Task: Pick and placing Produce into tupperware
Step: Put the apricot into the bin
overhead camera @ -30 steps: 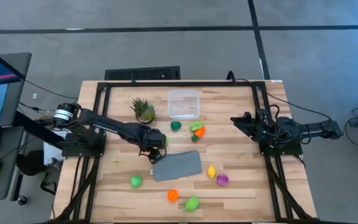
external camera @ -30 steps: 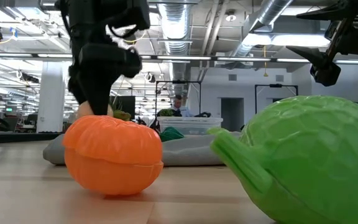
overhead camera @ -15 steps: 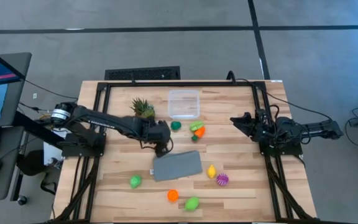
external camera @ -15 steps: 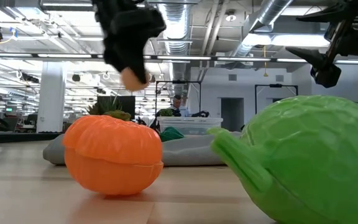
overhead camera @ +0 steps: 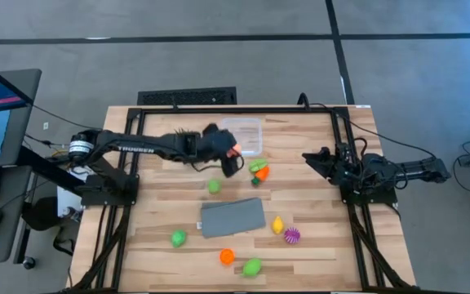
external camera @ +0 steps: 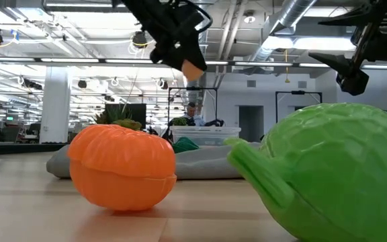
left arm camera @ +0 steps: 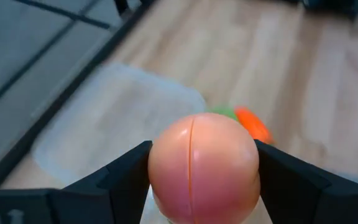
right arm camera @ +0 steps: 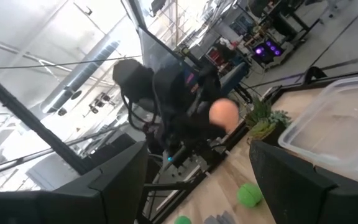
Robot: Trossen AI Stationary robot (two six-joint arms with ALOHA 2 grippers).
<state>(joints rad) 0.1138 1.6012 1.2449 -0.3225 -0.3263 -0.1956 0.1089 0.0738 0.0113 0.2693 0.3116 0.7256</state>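
My left gripper (overhead camera: 233,153) is shut on a pink round toy fruit (left arm camera: 204,165) and hangs in the air at the near left corner of the clear tupperware tub (overhead camera: 241,135). The tub stands near the table's far edge and shows behind the fruit, to its left, in the left wrist view (left arm camera: 114,118). More produce lies on the table: a green piece (overhead camera: 214,186), an orange and green one (overhead camera: 259,170), a yellow one (overhead camera: 277,224), a spiky purple one (overhead camera: 292,236). My right gripper (overhead camera: 310,158) is open and waits at the table's right side. My left gripper pinches the pink fruit between its two fingers (left arm camera: 126,180), one on each side of its round body (left arm camera: 166,168). The fruit's seam runs upright between them. It is lifted clear of the table, high above it in the low view (external camera: 194,68).
A flat grey cloth (overhead camera: 232,217) lies mid-table. Near the front edge lie a green piece (overhead camera: 178,238), an orange one (overhead camera: 227,256) and another green one (overhead camera: 252,267). The potted plant (overhead camera: 184,135) stands left of the tub, partly behind my left arm.
My left gripper has risen from the table beside the grey cloth with the pink fruit in its hold. It has carried the fruit up and toward the far edge and the right, to the tub's near left corner. The green piece it stood over now shows.
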